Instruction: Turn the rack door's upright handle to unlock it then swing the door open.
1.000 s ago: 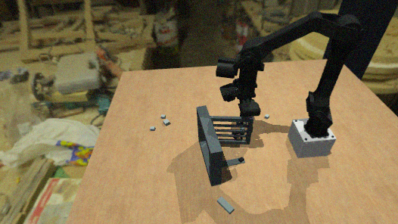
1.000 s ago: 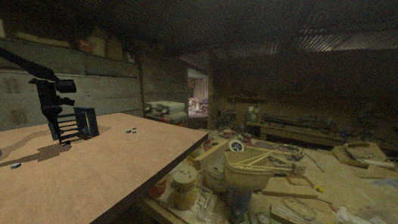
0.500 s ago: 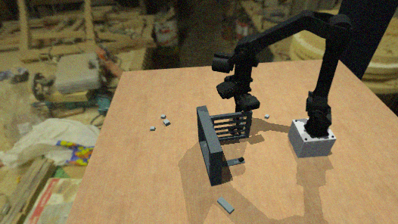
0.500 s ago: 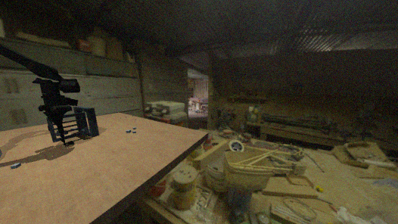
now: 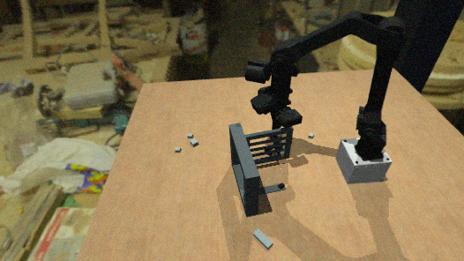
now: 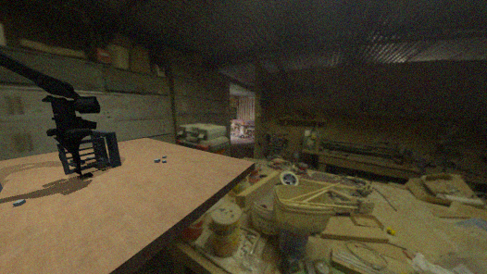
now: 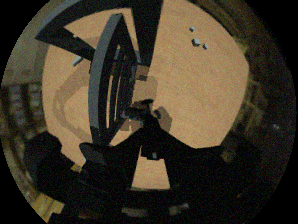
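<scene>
The slate-grey rack frame (image 5: pixel 251 178) (image 6: pixel 113 149) (image 7: pixel 148 32) stands upright on the table. Its barred door (image 5: pixel 288 145) (image 6: pixel 65 159) (image 7: pixel 96 80) is swung out wide, roughly square to the frame as far as the views show. My gripper (image 5: pixel 275 140) (image 6: pixel 79 162) (image 7: pixel 150 131) points down beside the door's face, near its free edge, and is shut on the door handle. The handle is dark and mostly hidden by the fingers, so how far it is turned cannot be told.
A low bar (image 5: pixel 270 190) with a dark knob juts from the frame's foot. Small grey blocks (image 5: pixel 194 142) (image 6: pixel 164 160) (image 7: pixel 196 42) lie beyond the frame, and another block (image 5: pixel 310 136) lies toward the arm's white base (image 5: pixel 363 169). A longer block (image 5: pixel 263 239) (image 6: pixel 18 203) lies apart.
</scene>
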`<state>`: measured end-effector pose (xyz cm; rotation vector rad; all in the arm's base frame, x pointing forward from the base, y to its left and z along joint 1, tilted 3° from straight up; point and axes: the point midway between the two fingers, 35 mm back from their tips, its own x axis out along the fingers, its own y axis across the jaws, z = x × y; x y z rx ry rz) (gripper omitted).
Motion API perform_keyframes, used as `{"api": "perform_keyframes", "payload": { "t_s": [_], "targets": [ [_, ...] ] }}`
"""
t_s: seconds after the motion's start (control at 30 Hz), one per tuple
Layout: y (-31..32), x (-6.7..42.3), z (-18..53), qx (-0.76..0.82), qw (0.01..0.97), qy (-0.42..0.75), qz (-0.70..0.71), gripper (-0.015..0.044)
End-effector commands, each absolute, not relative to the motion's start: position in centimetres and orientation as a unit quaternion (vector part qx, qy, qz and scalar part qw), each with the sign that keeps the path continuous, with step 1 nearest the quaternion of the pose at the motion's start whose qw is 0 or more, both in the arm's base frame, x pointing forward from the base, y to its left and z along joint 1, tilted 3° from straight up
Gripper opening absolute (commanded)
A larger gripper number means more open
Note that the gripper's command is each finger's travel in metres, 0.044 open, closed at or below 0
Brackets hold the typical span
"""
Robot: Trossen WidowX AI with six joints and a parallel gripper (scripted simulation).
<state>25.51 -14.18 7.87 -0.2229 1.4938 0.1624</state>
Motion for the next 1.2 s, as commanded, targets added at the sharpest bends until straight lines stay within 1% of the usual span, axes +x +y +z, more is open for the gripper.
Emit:
{"api": "perform_keyframes", "payload": {
  "t_s": [0.0, 0.07, 0.4, 0.43, 1.17],
  "targets": [
    [-14.0, 25.4, 7.8, -0.105, 0.723, 0.678, 0.082, 0.0019],
    [-14.0, 25.4, 7.8, -0.105, 0.723, 0.678, 0.082, 0.0019],
    [-14.0, 25.4, 7.8, -0.105, 0.723, 0.678, 0.082, 0.0281],
    [-14.0, 25.4, 7.8, -0.105, 0.723, 0.678, 0.082, 0.0291],
    [-14.1, 25.4, 11.0, -0.106, 0.723, 0.678, 0.082, 0.0291]
  ]
}}
